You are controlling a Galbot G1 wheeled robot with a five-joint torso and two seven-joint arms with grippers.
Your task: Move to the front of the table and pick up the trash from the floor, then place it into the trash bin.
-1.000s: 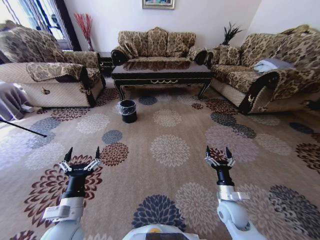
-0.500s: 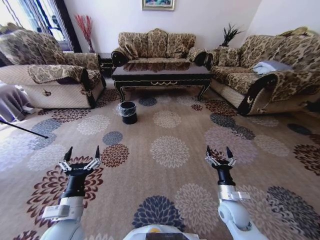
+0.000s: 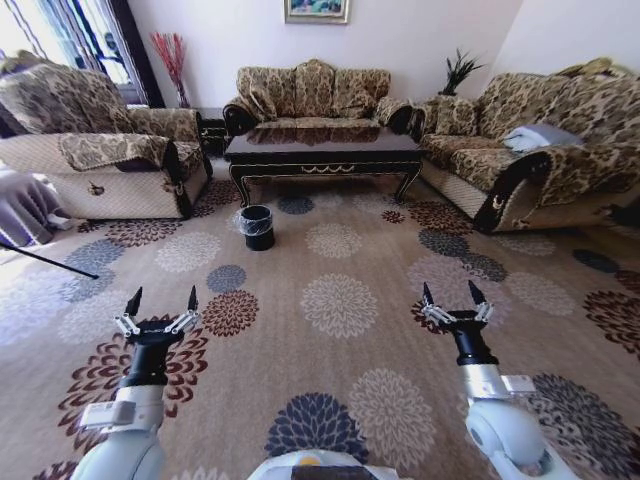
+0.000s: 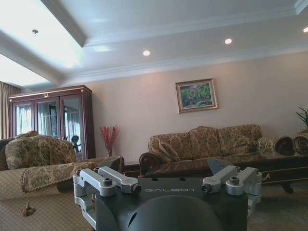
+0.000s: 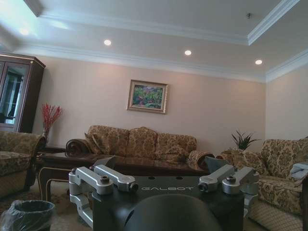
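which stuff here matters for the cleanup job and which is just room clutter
Job: table; trash bin; floor; left end effector and right end effector, both open, high over the carpet.

Just around: sofa; framed picture; potted plant; red branches.

The floor (image 3: 340, 300) is stretching out ahead in the head view, beige-tan carpet dotted with round floral medallions in brown, navy and cream. Standing directly on it is the trash bin (image 3: 258, 226), small, round and black, with a clear liner folded over its rim; it is sitting just in front of the table's left end, a little apart from the carved leg. The table (image 3: 322, 150), long, low and glossy dark, is standing on the carpet beyond the bin, its top reflecting the sofa (image 3: 312, 92) behind. Two more sofas are resting on the carpet, one at either side.
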